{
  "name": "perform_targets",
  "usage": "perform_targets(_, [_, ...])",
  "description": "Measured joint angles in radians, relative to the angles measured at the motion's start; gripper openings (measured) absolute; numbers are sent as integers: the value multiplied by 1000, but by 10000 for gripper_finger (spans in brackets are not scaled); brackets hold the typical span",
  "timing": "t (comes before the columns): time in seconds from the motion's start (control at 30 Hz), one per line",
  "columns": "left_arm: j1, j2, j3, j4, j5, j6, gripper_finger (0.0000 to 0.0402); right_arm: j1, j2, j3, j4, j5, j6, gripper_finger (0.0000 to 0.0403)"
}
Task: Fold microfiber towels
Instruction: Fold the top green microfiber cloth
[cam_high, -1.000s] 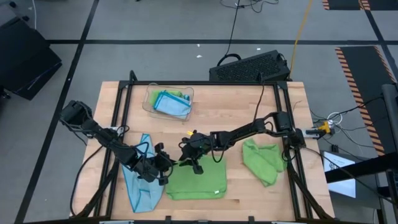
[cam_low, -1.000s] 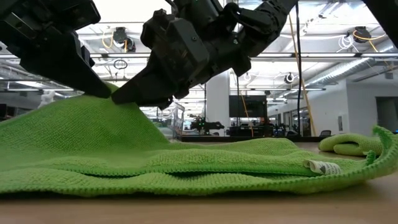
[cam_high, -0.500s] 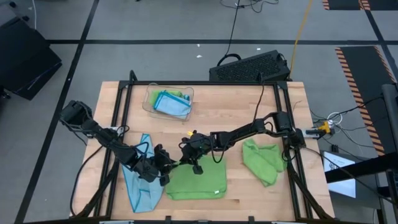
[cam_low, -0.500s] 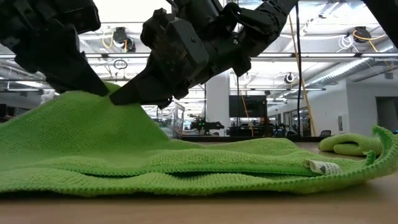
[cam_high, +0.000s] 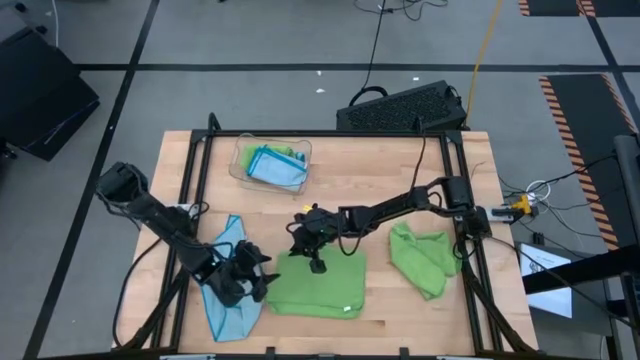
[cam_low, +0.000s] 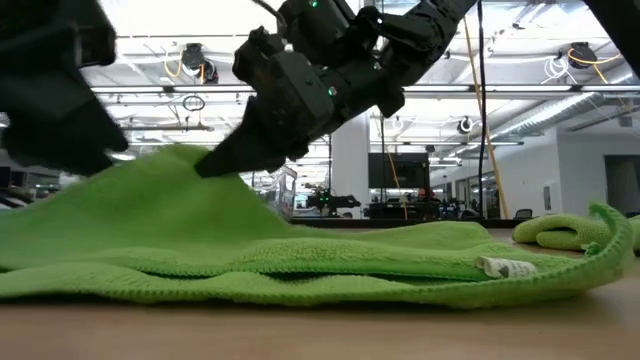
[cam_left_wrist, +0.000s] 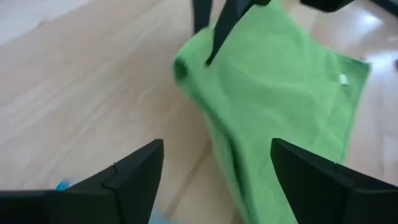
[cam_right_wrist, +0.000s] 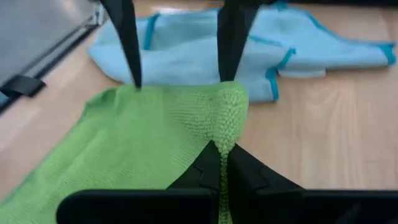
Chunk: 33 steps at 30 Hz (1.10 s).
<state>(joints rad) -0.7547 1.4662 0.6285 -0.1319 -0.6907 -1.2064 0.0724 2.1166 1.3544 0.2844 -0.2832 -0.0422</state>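
Right hand (cam_right_wrist: 222, 163) on green towel (cam_high: 318, 287), white tag (cam_low: 502, 266) unreadable.

You have the folded towel (cam_high: 318, 285) at the table's (cam_high: 400, 310) front centre. A spread towel (cam_high: 226, 280) lies left of it, a bunched towel (cam_high: 422, 258) right, and the tray (cam_high: 272, 163) with more towels behind.

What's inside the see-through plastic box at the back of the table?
The clear tray holds folded light blue towels, with a bit of green cloth behind them. Anything underneath them is covered.
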Motion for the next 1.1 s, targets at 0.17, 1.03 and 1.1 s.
perform_targets(0.17, [-48, 0, 0, -114, -23, -191, 301, -11, -8, 0, -28, 1, -8, 2])
perform_targets(1.03, [-13, 0, 0, -185, 28, -493, 301, -71, -61, 0, -203, 53, -34, 2])
perform_targets(1.1, [-5, 0, 0, -178, 34, -474, 301, -72, -74, 0, -239, 61, -35, 2])
